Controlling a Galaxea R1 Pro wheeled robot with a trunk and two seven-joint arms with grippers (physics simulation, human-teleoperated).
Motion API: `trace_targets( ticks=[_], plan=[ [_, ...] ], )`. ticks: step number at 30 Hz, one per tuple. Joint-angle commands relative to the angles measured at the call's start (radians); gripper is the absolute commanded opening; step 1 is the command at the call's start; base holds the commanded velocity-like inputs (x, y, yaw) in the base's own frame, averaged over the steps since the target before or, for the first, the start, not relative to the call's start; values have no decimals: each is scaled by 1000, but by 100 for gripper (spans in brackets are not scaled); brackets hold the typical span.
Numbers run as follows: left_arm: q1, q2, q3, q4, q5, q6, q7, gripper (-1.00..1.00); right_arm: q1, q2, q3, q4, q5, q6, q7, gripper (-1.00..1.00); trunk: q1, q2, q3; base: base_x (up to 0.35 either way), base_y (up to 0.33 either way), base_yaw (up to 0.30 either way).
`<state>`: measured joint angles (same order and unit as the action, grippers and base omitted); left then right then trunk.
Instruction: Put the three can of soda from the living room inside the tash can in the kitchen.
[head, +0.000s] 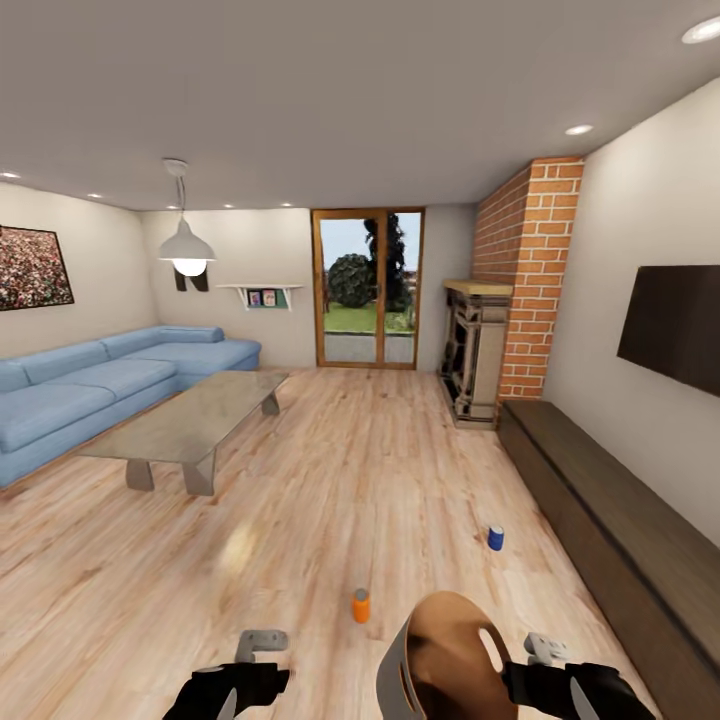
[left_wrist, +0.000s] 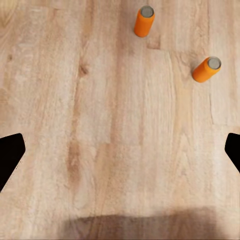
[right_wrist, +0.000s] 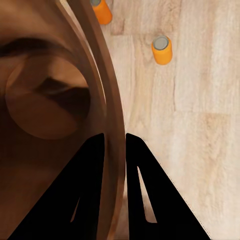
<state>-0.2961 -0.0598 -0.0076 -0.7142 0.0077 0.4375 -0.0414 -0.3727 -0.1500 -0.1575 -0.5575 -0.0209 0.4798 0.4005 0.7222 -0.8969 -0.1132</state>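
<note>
An orange can of soda (head: 360, 605) stands on the light wood floor just ahead of me, and a dark blue one (head: 495, 538) stands farther right. The left wrist view has two orange cans (left_wrist: 144, 21) (left_wrist: 206, 69) upright on the floor beyond my open left gripper (left_wrist: 120, 155), which holds nothing. My right gripper (right_wrist: 115, 142) is shut on the rim wall of the tash can (right_wrist: 45, 100), one finger inside and one outside. In the head view the tash can (head: 440, 650) hangs tilted at the lower right, its tan inside facing me. Both orange cans (right_wrist: 161, 50) (right_wrist: 102, 10) lie past its rim.
A glass-topped coffee table (head: 195, 420) and blue sofa (head: 90, 385) stand to the left. A long low dark cabinet (head: 610, 520) runs along the right wall under a black TV (head: 675, 325). A brick column (head: 530, 280) and fireplace (head: 475, 360) are at the far right, a glass door (head: 367, 290) at the back.
</note>
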Motion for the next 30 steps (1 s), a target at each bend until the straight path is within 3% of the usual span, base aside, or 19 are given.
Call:
trace_targets(
  ticks=[1,24,30],
  plan=[
    [0,0,0,1,0,0,0,100,0,0,-2,-1,-17,3,5,-100,0,0,0,0,216,0],
    [0,0,0,7,1,0,0,100,0,0,-2,0,-19,3,6,-100,0,0,0,0,173,-1],
    [0,0,0,7,0,0,0,100,-1,0,-2,0,-19,3,6,-100,0,0,0,0,177,-161]
  ],
)
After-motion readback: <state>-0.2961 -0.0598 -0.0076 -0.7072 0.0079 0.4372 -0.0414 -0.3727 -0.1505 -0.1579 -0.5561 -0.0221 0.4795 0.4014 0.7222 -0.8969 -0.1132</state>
